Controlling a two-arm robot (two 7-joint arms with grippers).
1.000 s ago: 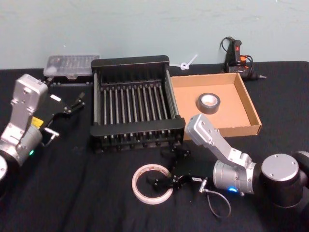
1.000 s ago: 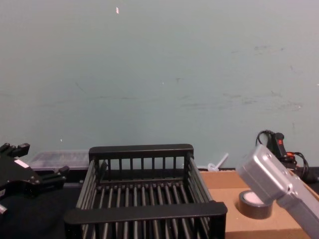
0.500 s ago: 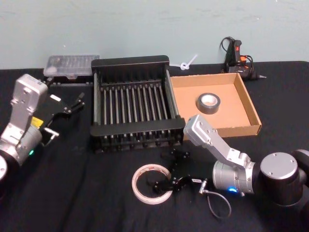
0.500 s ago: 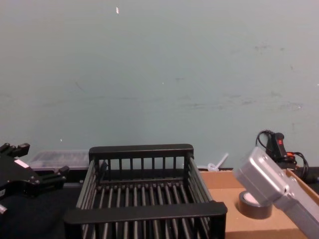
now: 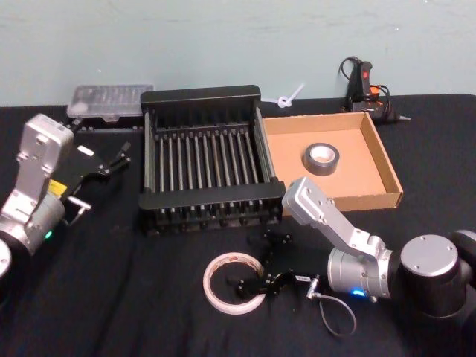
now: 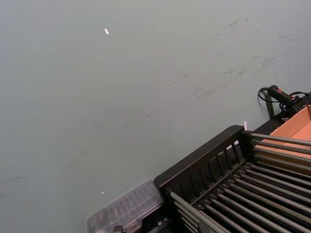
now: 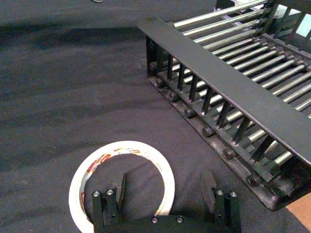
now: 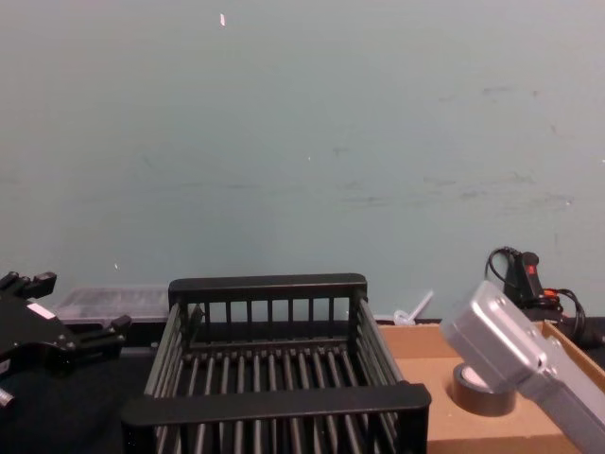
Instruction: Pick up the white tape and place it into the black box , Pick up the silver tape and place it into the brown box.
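The silver tape (image 5: 320, 157) lies in the brown box (image 5: 383, 167); the white tape (image 5: 233, 282) remains outside the black box (image 5: 201, 97), right gripper (image 7: 163, 191) spread over its rim.

A black-clothed table (image 5: 111, 297) carries the black box (image 5: 202, 160), brown box (image 5: 372, 160), white tape (image 5: 223, 286) and a clear case (image 5: 110, 100).

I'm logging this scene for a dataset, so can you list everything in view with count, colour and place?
white tape: 1, white with red print, flat on the table, near side
silver tape: 1, dark grey, inside the brown box
black box: 1, black, table centre
brown box: 1, tan, right of the black box
clear case: 1, far left
glue gun: 1, black, far right
right gripper: open, one finger inside the white tape's ring
left gripper: parked left
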